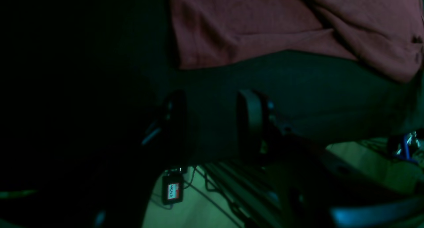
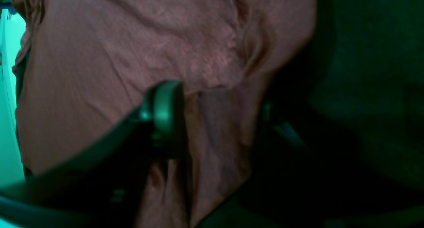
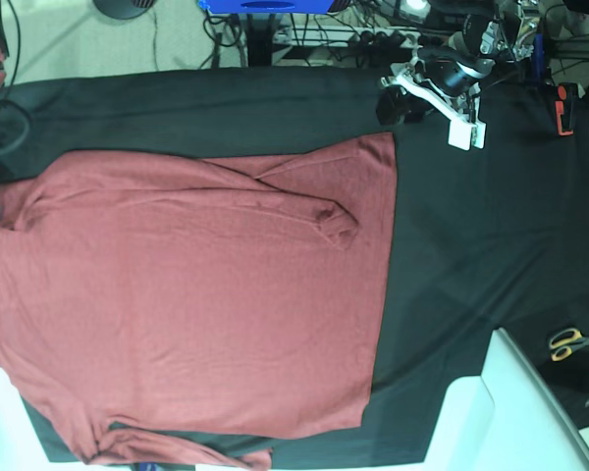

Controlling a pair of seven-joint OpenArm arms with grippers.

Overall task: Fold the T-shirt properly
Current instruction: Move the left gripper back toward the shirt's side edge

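Sleeve-fold step. Right gripper (image 2: 215,118) at 9 o'clock, jaws closing on T-shirt (image 3: 196,294) fabric. Left gripper (image 1: 212,122) at 1 o'clock, jaws apart, empty. Next: probably carry that fabric inward.

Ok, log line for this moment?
shirt: flat, one sleeve folded in | left gripper: open, off shirt | right gripper: straddling shirt fabric, grip unclear

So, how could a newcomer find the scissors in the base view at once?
Start from the black cloth that covers the table, and follow it to its lower right corner. There, right of the white block, lie the scissors. Only they have yellow handles.
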